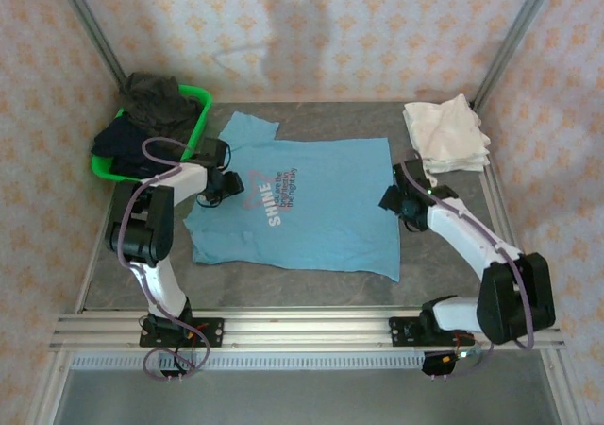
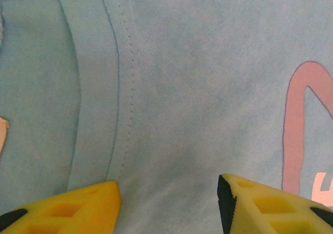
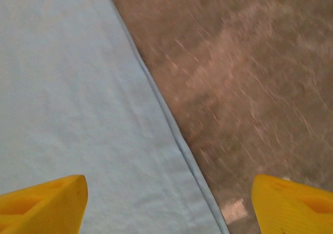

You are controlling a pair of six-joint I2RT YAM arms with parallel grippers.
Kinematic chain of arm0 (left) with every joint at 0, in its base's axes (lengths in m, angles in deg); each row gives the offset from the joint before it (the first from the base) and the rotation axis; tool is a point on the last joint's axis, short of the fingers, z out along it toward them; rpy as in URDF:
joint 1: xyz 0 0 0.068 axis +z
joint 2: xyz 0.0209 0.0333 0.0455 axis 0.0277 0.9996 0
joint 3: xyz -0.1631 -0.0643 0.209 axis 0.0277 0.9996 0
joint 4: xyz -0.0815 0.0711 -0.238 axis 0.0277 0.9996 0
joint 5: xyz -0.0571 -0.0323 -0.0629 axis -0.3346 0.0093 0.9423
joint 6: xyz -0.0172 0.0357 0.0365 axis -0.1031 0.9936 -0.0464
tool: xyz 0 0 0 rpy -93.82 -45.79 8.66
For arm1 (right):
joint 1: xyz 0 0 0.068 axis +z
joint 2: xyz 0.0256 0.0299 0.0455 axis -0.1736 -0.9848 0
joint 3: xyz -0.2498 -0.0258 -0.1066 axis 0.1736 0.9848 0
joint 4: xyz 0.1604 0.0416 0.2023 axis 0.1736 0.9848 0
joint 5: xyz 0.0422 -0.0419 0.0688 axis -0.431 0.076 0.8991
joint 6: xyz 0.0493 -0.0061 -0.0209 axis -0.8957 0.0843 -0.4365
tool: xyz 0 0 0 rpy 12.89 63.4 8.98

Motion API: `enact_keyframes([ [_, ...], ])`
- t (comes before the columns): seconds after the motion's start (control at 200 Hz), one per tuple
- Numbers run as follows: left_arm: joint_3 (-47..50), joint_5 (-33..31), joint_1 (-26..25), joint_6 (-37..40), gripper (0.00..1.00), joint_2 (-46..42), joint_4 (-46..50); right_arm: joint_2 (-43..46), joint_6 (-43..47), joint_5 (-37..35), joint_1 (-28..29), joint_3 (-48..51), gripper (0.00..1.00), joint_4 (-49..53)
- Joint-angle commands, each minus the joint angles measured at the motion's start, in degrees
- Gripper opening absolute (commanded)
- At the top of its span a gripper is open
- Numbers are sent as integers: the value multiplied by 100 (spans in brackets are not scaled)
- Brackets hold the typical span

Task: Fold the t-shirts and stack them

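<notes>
The sky-blue t-shirt (image 1: 302, 203) lay spread flat and face up in the middle of the counter (image 1: 302, 293), collar to the left and hem to the right. Its cloth was mostly smooth. The pink-and-white "SHINE" print (image 1: 274, 203) ran sideways across the chest.

The left claw (image 2: 169, 192) stood over the collar end, with the neck seam and an edge of the pink print ahead of it. Its yellow fingers were spread with nothing between them. The right claw (image 3: 169, 192) straddled the hem, spread wide and empty, with one finger over blue cloth and the other over bare counter. I could not tell whether either touched the shirt.

A folded stack of cream-white t-shirts (image 1: 448, 134) sat at the far right corner, apart from the blue one. The green basket (image 1: 193, 127), holding dark clothes (image 1: 151, 99), stood at the far left, just beside the upper sleeve.

The counter was mottled grey and matte. Metal posts (image 1: 90, 24) framed it, and pale wallpaper (image 1: 330, 28) with a small peach motif enclosed the cell.
</notes>
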Motion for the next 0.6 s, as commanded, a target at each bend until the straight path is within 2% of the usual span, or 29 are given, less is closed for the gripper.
enact_keyframes([
  [0.0,144,-64,-118,-67,58,-259,554,344,-642,183,363,429,82,406],
  [0.085,92,-230,-225,0,66,-673,781,474,-1001,241,902,606,82,476],
  [0.22,157,-828,-421,13,69,-1454,1357,474,-1427,-19,1611,628,80,1005],
  [0.4,904,-1290,-834,-159,69,-2602,1670,522,-1900,-65,2205,960,75,1336],
  [0.485,1199,-1251,-1086,-285,69,-2726,1749,518,-1979,22,2322,1137,71,1263],
  [0.595,1618,-1437,-1108,-715,63,-2800,1769,516,-1969,146,2415,1308,70,1052],
])
